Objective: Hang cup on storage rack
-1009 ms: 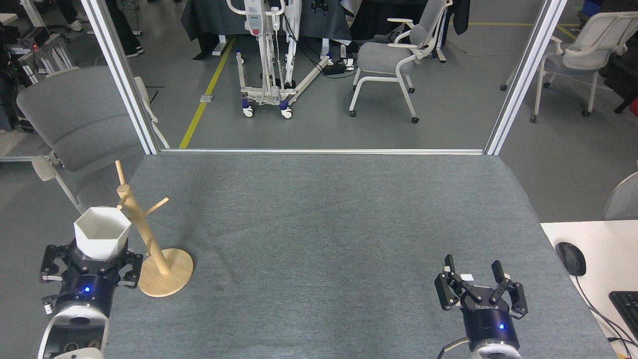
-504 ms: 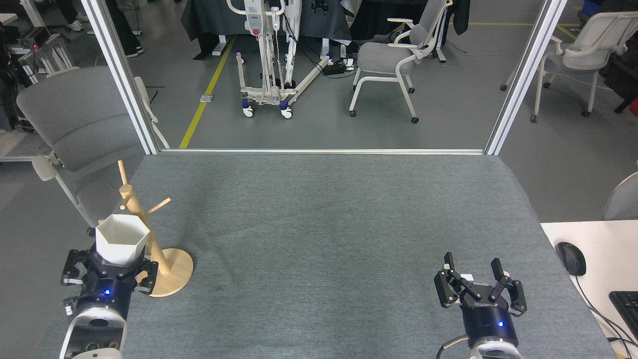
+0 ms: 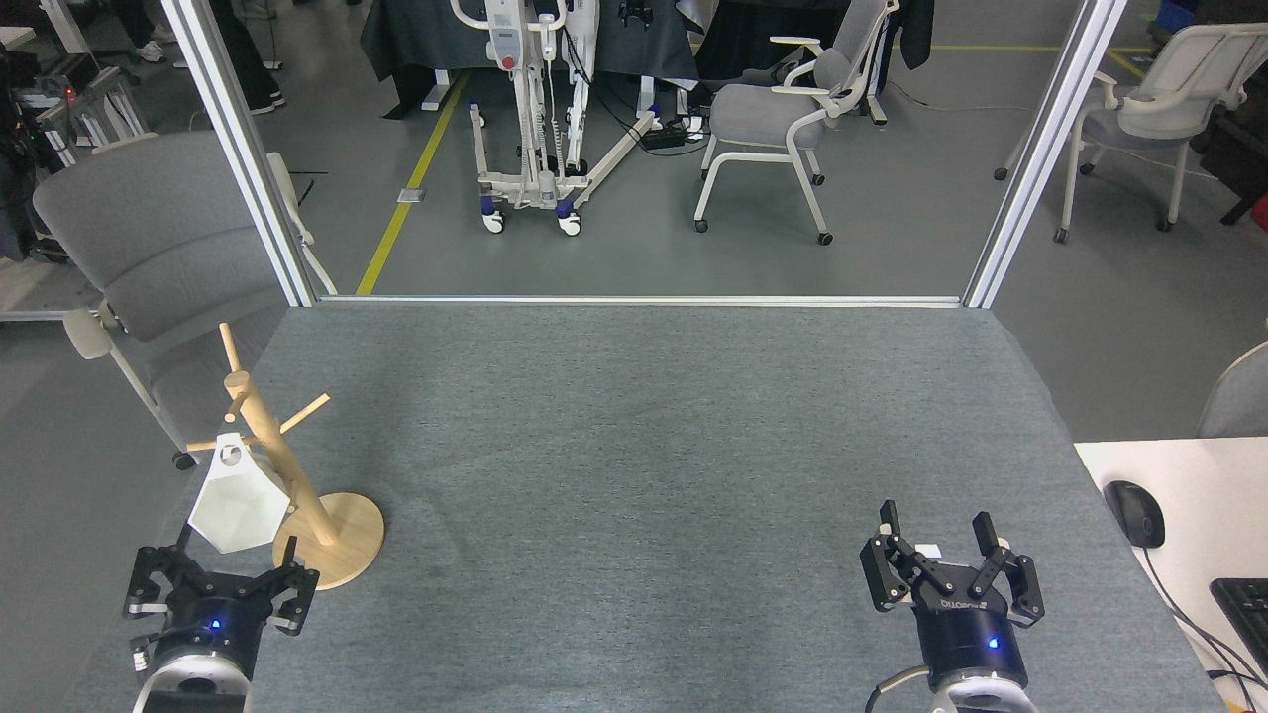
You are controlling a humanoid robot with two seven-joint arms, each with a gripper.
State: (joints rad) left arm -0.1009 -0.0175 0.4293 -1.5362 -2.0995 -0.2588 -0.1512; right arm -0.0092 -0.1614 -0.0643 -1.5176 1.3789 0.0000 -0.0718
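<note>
Left claw sits low at the near-left corner of the desk, fingers spread wide, nothing between them, touching nothing I can see. Just above it in the head view, the white faceted cup hangs clear of the claw, bottom toward the camera, its small round hole threaded onto a left-pointing peg of the wooden mug tree. Cup body leans against or sits just beside the slanted post; can't tell which. Tree's round base rests flat on the grey desk mat, just right of the left claw, near the desk's left edge. Other pegs stick out up-left and right near the top of the post, bare. Right claw is well apart at the near-right of the desk, fingers open in a V, empty, blue LED lit on the wrist. Off the desk to the right: white side table with a black mouse and corner of a keyboard. Beyond the far edge: aluminium frame posts, grey office chairs, a wheeled lift stand.
</note>
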